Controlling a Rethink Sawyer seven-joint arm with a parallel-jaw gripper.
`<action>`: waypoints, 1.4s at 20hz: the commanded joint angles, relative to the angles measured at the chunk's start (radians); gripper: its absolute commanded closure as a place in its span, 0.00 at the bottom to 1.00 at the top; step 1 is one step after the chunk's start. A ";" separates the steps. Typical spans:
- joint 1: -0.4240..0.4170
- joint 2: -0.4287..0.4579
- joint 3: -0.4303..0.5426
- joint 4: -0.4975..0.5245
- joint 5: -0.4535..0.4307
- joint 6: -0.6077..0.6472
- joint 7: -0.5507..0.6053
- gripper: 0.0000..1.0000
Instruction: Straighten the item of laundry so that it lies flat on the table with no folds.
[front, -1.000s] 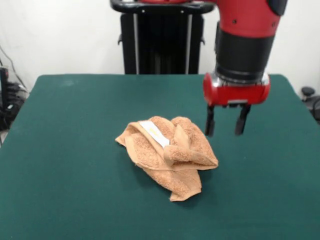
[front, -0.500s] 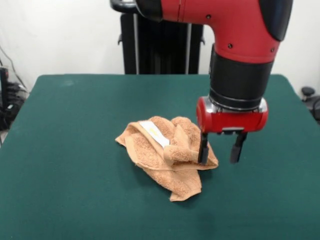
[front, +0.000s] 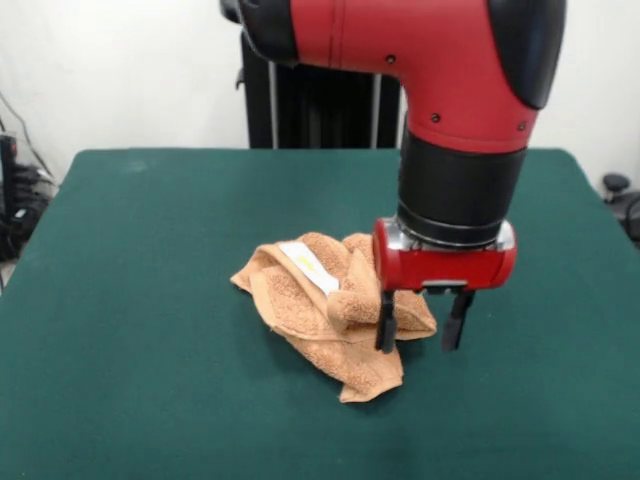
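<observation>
Over the past second my arm has dropped and shifted slightly left in the front view, bringing my jaws (front: 420, 322) down to the right-hand edge of the towel (front: 335, 310); the cloth itself has not stirred. Front view: the towel lies crumpled in a loose heap near the middle of the green worktop (front: 130, 300), its white label (front: 310, 266) showing on top and several folds rolled over one another. My jaws hang open, one finger at the heap's right lobe, the other over bare felt beside it; whether either touches down I cannot tell. The terry looks light, soft and limp, so it should drape and drag rather than hold shape; a pinch on an outer edge or corner seems the best hold for pulling folds out. No containers are on the worktop. No other view is supplied.
</observation>
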 joint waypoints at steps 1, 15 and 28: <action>-0.011 0.046 0.056 0.016 -0.016 0.031 0.091 0.00; -0.019 0.079 0.061 0.071 -0.031 -0.092 0.116 0.00; 0.051 -0.052 0.048 0.284 0.013 -0.118 0.219 0.00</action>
